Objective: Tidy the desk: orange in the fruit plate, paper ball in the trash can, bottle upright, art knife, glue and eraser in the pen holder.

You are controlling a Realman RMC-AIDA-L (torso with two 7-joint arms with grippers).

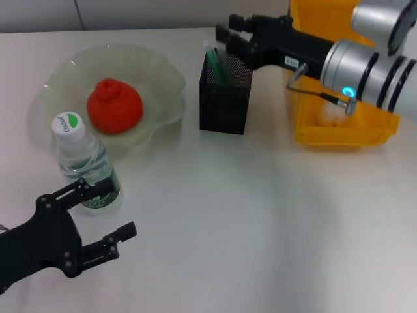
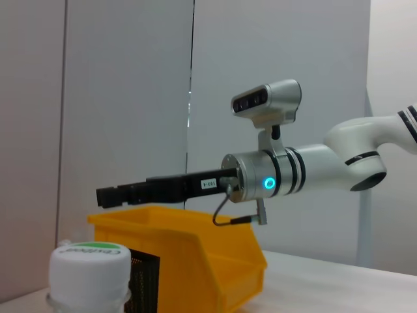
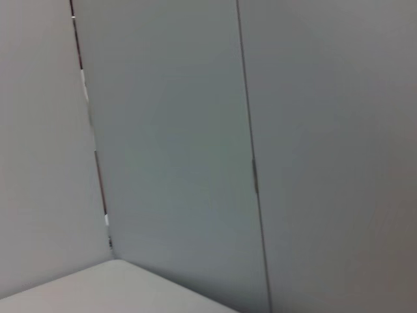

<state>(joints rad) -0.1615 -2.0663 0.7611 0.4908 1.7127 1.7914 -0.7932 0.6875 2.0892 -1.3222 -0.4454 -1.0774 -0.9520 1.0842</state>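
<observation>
The orange [image 1: 115, 105] lies in the pale green fruit plate [image 1: 163, 75] at the back left. In front of the plate the bottle [image 1: 81, 160] stands upright, and its cap [image 2: 88, 259] shows in the left wrist view. My left gripper [image 1: 117, 210] is open just in front of the bottle, one finger across its base. The black mesh pen holder [image 1: 226, 98] holds green sticks. My right gripper [image 1: 227, 38] hovers over its back rim, fingers slightly apart, nothing seen in them. A paper ball [image 1: 328, 115] rests in the yellow trash can [image 1: 342, 134]. The eraser is out of view.
The trash can [image 2: 195, 251] and the pen holder [image 2: 144, 283] stand side by side at the back right. The right arm [image 2: 293, 176] reaches across above the trash can. The right wrist view shows only grey wall panels and a table corner [image 3: 98, 287].
</observation>
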